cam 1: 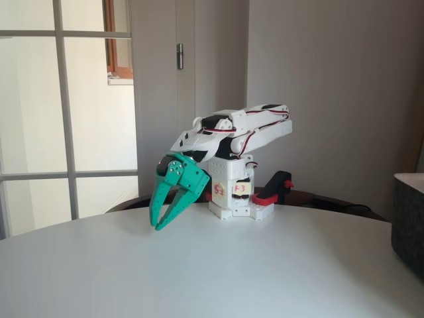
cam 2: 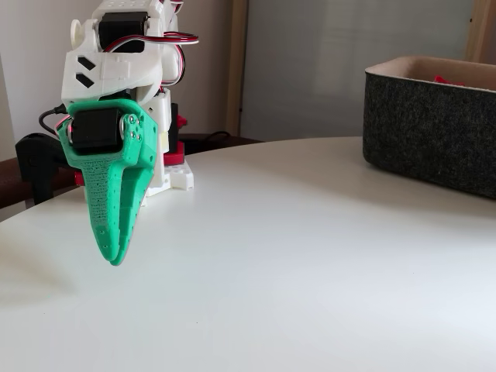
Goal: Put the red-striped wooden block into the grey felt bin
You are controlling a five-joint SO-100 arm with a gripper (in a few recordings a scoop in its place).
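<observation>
My green gripper hangs tip-down just above the white table, in front of the white arm base. Its two fingers meet at the tips, so it is shut with nothing between them. In the other fixed view the gripper appears edge-on at the left, with its tips together. The grey felt bin stands at the right edge of the table, far from the gripper. That dark bin with its pale rim also appears at the right of the other fixed view. The red-striped wooden block is out of view.
The round white table stretches wide between gripper and bin. The arm base is clamped at the table's far edge with a red and black clamp. Something red peeks over the bin's rim. A window and a wall stand behind.
</observation>
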